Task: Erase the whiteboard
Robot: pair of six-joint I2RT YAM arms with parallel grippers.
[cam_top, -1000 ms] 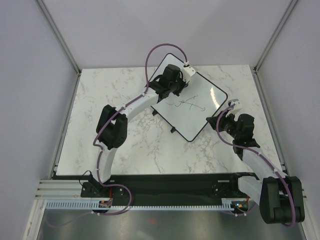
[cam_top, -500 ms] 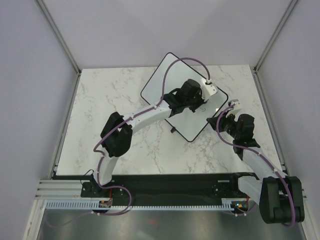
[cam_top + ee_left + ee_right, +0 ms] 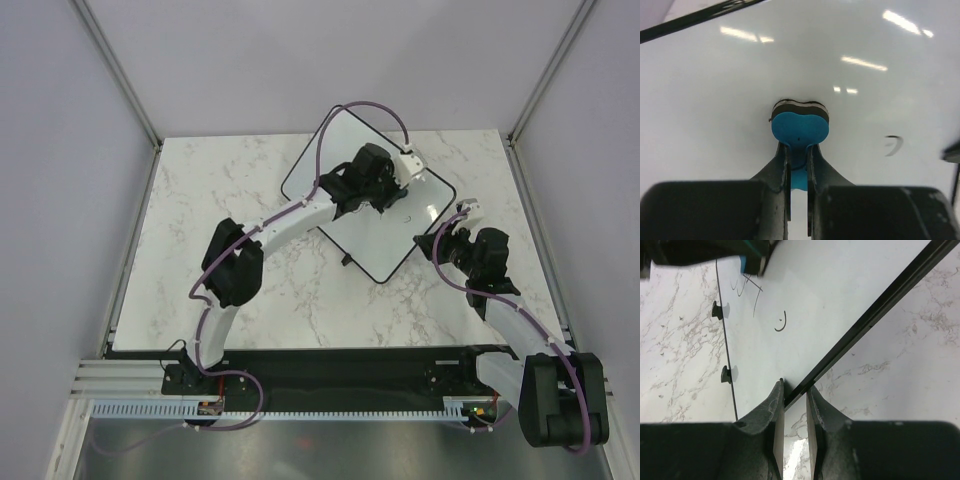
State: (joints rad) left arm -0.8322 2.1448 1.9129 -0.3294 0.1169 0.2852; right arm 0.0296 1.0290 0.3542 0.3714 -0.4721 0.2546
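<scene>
- Since the earlier top view, the left gripper (image 3: 378,192) has been drawn back a little across the whiteboard (image 3: 372,250) toward its far corner; the right gripper (image 3: 438,243) is found unmoved.
- The whiteboard is laid cornerwise on the marble table (image 3: 220,200), right of centre; two black feet (image 3: 717,310) are seen along its near-left edge.
- The left gripper is clenched on a blue eraser (image 3: 800,127); the eraser's dark felt face is pressed against the white surface.
- The right gripper is pinched on the board's black frame (image 3: 875,305) at its right-hand edge; one finger is set on either side.
- Marker strokes (image 3: 747,287) are seen just beside the eraser; a small hooked mark (image 3: 781,322) is seen nearby.
</scene>
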